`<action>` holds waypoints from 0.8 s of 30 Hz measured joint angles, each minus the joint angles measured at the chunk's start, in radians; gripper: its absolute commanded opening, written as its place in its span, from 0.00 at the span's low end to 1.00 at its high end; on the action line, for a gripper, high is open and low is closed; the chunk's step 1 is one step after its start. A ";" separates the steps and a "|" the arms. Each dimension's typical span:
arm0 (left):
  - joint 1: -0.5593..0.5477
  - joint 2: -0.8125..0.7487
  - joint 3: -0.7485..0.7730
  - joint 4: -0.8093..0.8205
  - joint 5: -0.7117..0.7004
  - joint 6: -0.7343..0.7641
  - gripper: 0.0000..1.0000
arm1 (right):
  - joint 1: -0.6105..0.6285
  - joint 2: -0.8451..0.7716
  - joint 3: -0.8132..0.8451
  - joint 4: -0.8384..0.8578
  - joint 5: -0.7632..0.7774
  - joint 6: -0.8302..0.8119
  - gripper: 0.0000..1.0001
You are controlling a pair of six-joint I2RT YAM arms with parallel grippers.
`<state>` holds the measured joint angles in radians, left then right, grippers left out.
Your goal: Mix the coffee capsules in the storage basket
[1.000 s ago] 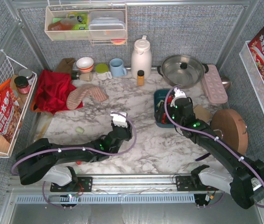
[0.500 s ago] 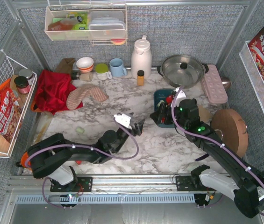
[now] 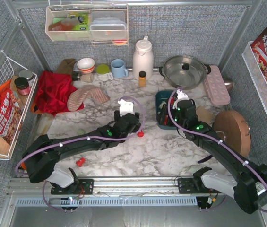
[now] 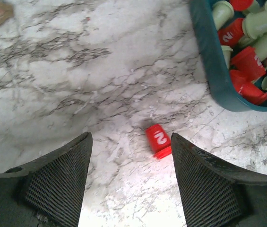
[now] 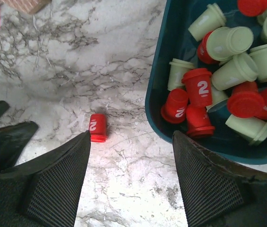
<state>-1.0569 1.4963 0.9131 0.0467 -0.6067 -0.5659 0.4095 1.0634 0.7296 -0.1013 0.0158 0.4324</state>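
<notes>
Just ahead of the wide-open, empty left gripper [image 4: 131, 135] lies one red coffee capsule [image 4: 158, 140].

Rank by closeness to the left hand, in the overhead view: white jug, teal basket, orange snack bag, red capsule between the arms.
1. Red capsule, just right of the left hand.
2. Teal basket, farther right.
3. White jug, at the back.
4. Orange snack bag, far left side.

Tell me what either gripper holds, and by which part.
Nothing. The left gripper and the right gripper stand open, empty; the small red tapered capsule lies loose.
</notes>
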 measured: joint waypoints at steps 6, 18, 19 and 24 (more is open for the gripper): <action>0.005 -0.138 -0.044 -0.107 -0.061 -0.061 0.78 | 0.014 0.120 0.035 -0.004 -0.041 0.002 0.67; 0.006 -0.487 -0.106 -0.291 -0.153 0.021 0.79 | 0.182 0.416 0.260 -0.120 -0.023 -0.002 0.54; 0.006 -0.513 -0.104 -0.306 -0.151 0.037 0.79 | 0.192 0.442 0.282 -0.137 -0.017 -0.002 0.54; 0.005 -0.668 -0.108 -0.362 -0.111 0.164 0.78 | 0.248 0.582 0.392 -0.219 0.035 -0.003 0.54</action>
<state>-1.0515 0.8280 0.8051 -0.3149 -0.7177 -0.4019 0.6571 1.6455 1.1217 -0.3206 0.0505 0.4297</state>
